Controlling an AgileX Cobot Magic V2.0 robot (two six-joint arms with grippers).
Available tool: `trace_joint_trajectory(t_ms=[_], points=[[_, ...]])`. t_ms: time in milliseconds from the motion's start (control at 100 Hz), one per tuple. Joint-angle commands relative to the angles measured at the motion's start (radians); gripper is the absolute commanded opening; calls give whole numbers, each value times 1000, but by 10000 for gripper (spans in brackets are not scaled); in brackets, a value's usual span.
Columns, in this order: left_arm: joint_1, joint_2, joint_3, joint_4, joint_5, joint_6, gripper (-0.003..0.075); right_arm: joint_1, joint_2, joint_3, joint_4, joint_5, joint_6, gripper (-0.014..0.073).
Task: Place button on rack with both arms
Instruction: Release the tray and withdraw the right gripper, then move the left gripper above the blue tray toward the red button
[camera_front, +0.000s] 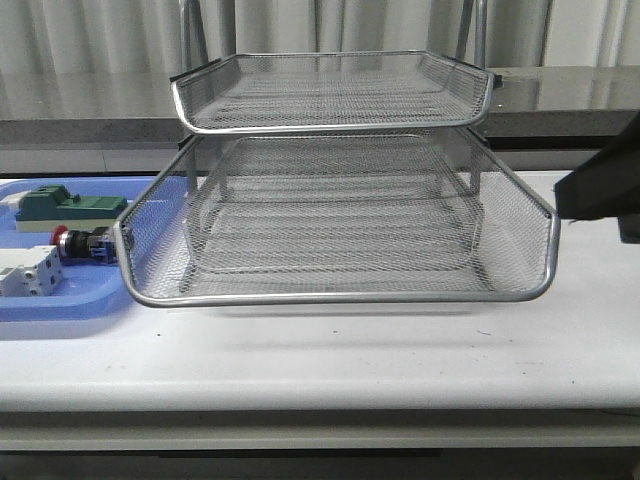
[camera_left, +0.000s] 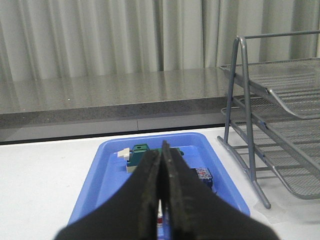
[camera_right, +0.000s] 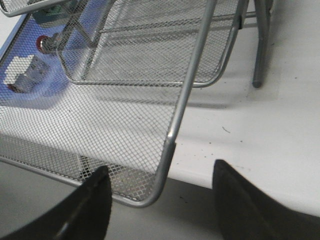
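The button (camera_front: 78, 241), with a red head and a blue rear block, lies in the blue tray (camera_front: 60, 305) left of the rack (camera_front: 340, 297). The rack's middle tier is slid out toward me. In the left wrist view my left gripper (camera_left: 161, 150) is shut and empty, held back from the tray, with the button's blue block (camera_left: 202, 174) well beyond the fingers. My right gripper (camera_right: 157, 200) is open, and the front corner of the slid-out tier's rim (camera_right: 170, 150) lies beyond its fingers without touching them. The button (camera_right: 42, 43) shows through the mesh.
A green-topped block (camera_front: 65, 207) and a white terminal block (camera_front: 28, 272) share the blue tray (camera_left: 105, 175). The dark right arm (camera_front: 600, 185) is at the rack's right side. A grey ledge and curtains run behind the white table.
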Motion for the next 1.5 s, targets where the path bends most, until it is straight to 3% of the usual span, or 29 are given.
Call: trace_joint_trajectory(t_ms=[0,240,450,630,790,1050,1140,1380,1490], points=[[4,-31,47,-8,-85,-12,-20,0,-75,-27,-137,2,123,456],[4,-31,47,-8,-85,-12,-20,0,-194,-119,-605,68,554,454],[4,-31,47,-8,-85,-12,-20,0,-250,-276,-1084,274,960,454],[4,-31,47,-8,-85,-12,-20,0,-328,-387,-1343,439,1139,454],[4,-31,47,-8,-85,-12,-20,0,-444,-418,-1413,509,1184,454],[4,-31,47,-8,-85,-12,-20,0,-596,-418,-1407,571,1192,440],[4,-31,47,-8,-85,-12,-20,0,-617,-418,-1407,595,1192,339],[4,-31,47,-8,-85,-12,-20,0,-626,-418,-1406,617,1192,-74],[4,-31,47,-8,-85,-12,-20,0,-626,-418,-1406,617,1192,-70]])
